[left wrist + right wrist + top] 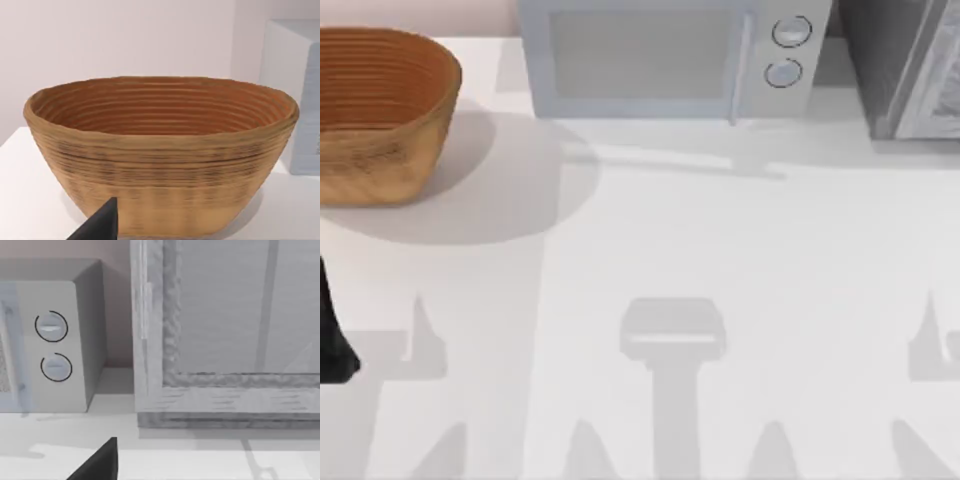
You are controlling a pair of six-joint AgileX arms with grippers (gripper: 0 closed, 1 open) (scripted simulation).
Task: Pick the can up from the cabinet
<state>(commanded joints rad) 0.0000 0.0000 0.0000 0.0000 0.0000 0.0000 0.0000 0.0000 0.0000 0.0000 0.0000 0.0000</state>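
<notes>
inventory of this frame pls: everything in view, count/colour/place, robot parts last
basket: 1, brown woven, far left of the table, nothing visible inside
microwave: 1, light grey, two round dials, at the back centre of the table
cabinet: 1, grey, back right corner, beside the microwave; can not visible
table: 1, white
left arm: black part at the table's left edge
left gripper finger: dark tip, in front of the basket
right gripper finger: dark tip, facing the cabinet
</notes>
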